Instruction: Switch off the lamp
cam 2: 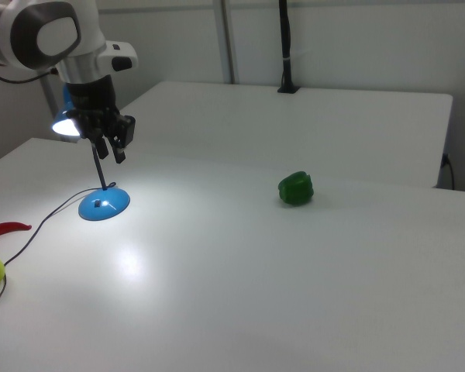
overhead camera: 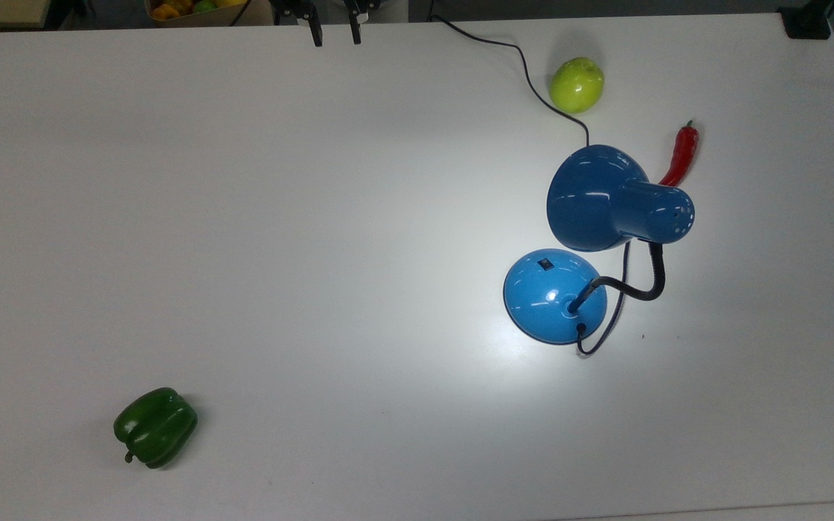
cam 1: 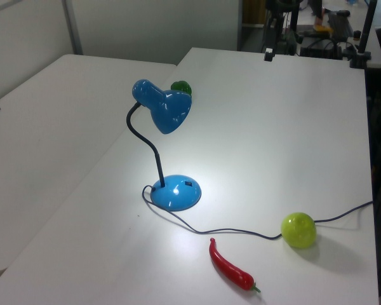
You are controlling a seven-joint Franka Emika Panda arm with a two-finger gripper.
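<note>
The white counter (overhead camera: 316, 217) carries the blue desk lamp (overhead camera: 591, 246) near the top view's right edge. It is lit and pools light around its base, so the task looks not yet begun. The gripper (overhead camera: 331, 29) hangs at the top view's far edge, fingers (overhead camera: 313, 32) parted and empty, well apart from the small black switch (overhead camera: 546, 263) on the base.

**Desk layout**

Lamp (overhead camera: 554, 297) toward the top view's right edge of the desk (overhead camera: 316, 253). Apple (overhead camera: 576, 85) behind it near the far edge, chilli (overhead camera: 680, 155) just right. Pepper (overhead camera: 155, 427) alone near the top view's near-left corner.
</note>
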